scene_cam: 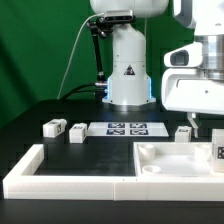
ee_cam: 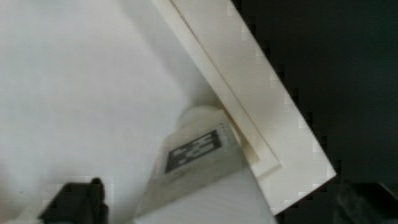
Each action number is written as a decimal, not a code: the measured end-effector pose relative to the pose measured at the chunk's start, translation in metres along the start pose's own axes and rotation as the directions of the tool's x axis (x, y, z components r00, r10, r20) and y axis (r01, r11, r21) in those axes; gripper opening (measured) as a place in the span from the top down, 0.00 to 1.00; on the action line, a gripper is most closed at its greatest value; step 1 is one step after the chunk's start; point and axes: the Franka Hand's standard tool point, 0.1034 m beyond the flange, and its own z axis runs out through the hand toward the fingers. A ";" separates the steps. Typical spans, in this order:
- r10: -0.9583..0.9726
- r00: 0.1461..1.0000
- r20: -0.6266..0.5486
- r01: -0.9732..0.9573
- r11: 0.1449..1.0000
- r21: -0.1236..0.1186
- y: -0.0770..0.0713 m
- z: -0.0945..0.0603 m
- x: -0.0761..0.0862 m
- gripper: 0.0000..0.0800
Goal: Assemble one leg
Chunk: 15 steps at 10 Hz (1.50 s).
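Observation:
My gripper (scene_cam: 207, 128) hangs over the right end of the large white square tray-like part (scene_cam: 165, 160) at the exterior view's right. In the wrist view the gripper (ee_cam: 217, 205) is open, with dark fingertips (ee_cam: 71, 203) far apart. A white leg (ee_cam: 199, 150) with a black-and-white tag stands upright between them against the tray's raised rim (ee_cam: 249, 90), with a gap on each side. In the exterior view this leg's tag (scene_cam: 218, 153) shows at the right edge. Three more legs rest on the table: two at the left (scene_cam: 53, 127) (scene_cam: 76, 130) and one by the gripper (scene_cam: 183, 131).
The marker board (scene_cam: 127, 128) lies flat in front of the robot base (scene_cam: 128, 75). The long white L-shaped border rail (scene_cam: 60, 172) runs along the front left, next to the tray. Black table and green backdrop behind.

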 end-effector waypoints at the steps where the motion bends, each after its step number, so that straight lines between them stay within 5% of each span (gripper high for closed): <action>1: -0.115 0.993 -0.020 0.115 0.993 -0.004 0.000 0.002 0.001 0.19; 4: -0.397 0.917 -0.027 0.397 0.918 -0.009 0.006 0.002 0.006 0.19; 6: -0.420 0.907 -0.026 0.420 0.907 -0.008 0.006 0.002 0.005 0.19; 7: -0.415 0.909 -0.026 0.415 0.910 -0.008 0.006 0.002 0.005 0.31; 8: -0.401 0.915 -0.027 0.401 0.916 -0.008 0.006 0.002 0.005 0.31; 9: -0.401 0.915 -0.027 0.401 0.916 -0.008 0.006 0.002 0.005 0.54; 10: -0.383 0.923 -0.027 0.383 0.924 -0.006 0.006 0.002 0.005 0.64; 12: -0.188 0.982 -0.029 0.188 0.982 0.007 0.005 0.003 0.005 0.64; 15: 0.189 0.981 -0.039 -0.186 0.980 0.076 0.007 0.004 0.007 0.64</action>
